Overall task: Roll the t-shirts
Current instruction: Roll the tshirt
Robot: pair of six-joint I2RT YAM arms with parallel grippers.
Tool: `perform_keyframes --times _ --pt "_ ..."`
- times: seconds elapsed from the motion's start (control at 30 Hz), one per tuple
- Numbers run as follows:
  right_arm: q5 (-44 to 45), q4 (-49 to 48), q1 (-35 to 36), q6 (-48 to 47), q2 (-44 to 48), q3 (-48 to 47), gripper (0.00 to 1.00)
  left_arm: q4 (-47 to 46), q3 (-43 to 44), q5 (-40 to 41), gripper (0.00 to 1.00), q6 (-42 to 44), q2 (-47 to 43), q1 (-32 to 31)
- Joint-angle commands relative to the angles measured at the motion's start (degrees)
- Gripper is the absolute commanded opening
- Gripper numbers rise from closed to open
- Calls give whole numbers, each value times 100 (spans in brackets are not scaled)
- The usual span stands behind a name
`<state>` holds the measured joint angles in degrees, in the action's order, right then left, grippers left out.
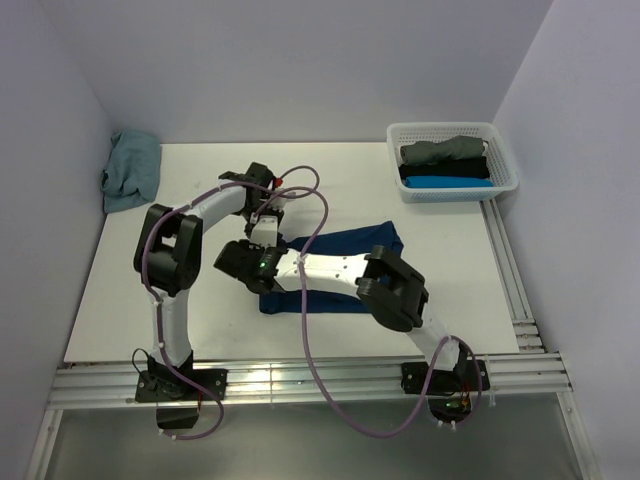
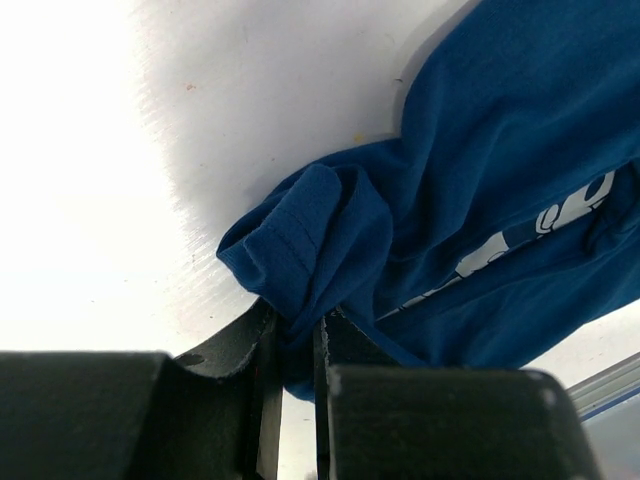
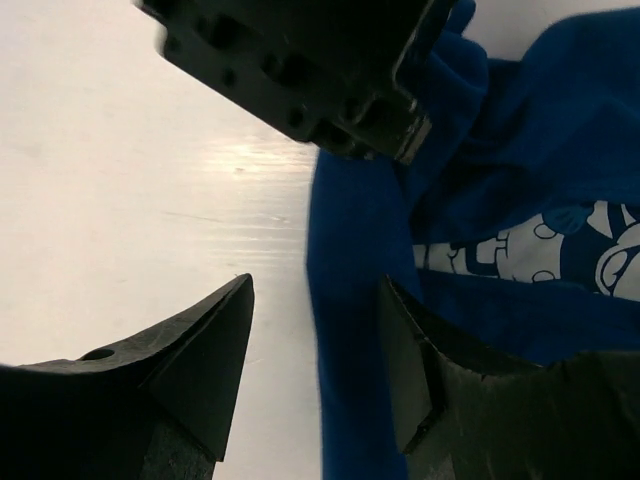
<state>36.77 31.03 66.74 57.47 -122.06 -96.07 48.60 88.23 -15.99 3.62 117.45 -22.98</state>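
Cloth of the navy t-shirt (image 2: 480, 180) sits pinched between the nearly closed fingers of the left gripper (image 2: 297, 325), a hemmed fold bunched just ahead of the tips, the rest with its white print spreading away to their right. The right gripper (image 3: 315, 290) grips nothing, jaws wide apart: bare white table (image 3: 120, 180) below one finger, the shirt's edge below the other. Far beyond it to the right, a white basket (image 1: 450, 127) holds a grey t-shirt (image 1: 445, 152), a black t-shirt (image 1: 445, 170) and a bright blue t-shirt (image 1: 450, 182); a teal t-shirt (image 1: 130, 170) lies crumpled far to the left gripper's left
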Motion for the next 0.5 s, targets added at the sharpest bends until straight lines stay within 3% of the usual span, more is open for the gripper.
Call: perform_keyframes --times 0.0,0.2,0.3,0.47 --pt "418 439 6 -96 -274 -342 60 44 239 52 1 -45 59 -57" --pt "410 897 50 203 -433 -352 60 88 335 70 6 -89 112 -84" --pt "322 931 67 334 -424 -228 60 106 414 61 13 -142 129 -84" --pt "208 914 102 396 -476 -87 59 124 581 -36 33 -195 155 -84"
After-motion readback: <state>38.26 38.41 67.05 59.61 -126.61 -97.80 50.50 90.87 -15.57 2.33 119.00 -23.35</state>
